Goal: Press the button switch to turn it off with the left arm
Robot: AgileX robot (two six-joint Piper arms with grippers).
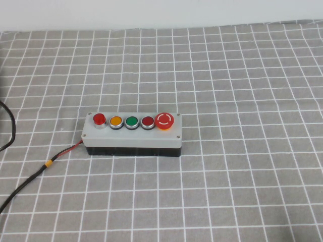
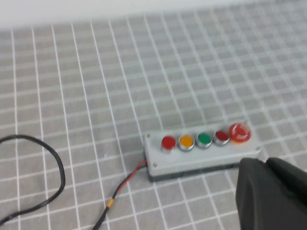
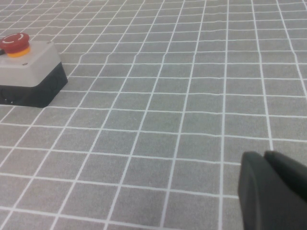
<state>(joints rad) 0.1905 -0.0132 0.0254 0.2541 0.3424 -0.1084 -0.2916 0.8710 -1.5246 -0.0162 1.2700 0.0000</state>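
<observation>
the button switch (image 1: 132, 134) lies flat on the grey cloth (image 1: 242, 91) with its white grid, a little left of the table's middle in the high view, long side running left to right. along its light-grey top sit a red button (image 1: 99, 119), a yellow button (image 1: 115, 121), a green button (image 1: 131, 121), another red button (image 1: 147, 121) and, at the right end, the larger red mushroom button (image 1: 164, 120). a red-and-black lead (image 1: 70, 148) leaves the box's left end and joins a thin black cable with a yellow band (image 1: 48, 163) that trails off toward the near left corner.

only a dark bit of each arm shows in the high view, the left at the left edge, the right at the bottom right corner. in the left wrist view the left gripper (image 2: 273, 194) is only a blurred black mass at the frame's corner, near the mushroom-button end of the box but apart from it — how its fingers stand i cannot tell, and nothing is seen in its hold. a thick black cable (image 2: 50, 158) loops over the cloth on the box's other side.

in the right wrist view the right gripper (image 3: 273, 189) is likewise a dark blurred shape above bare cloth, well apart from the switch — finger state cannot be told
</observation>
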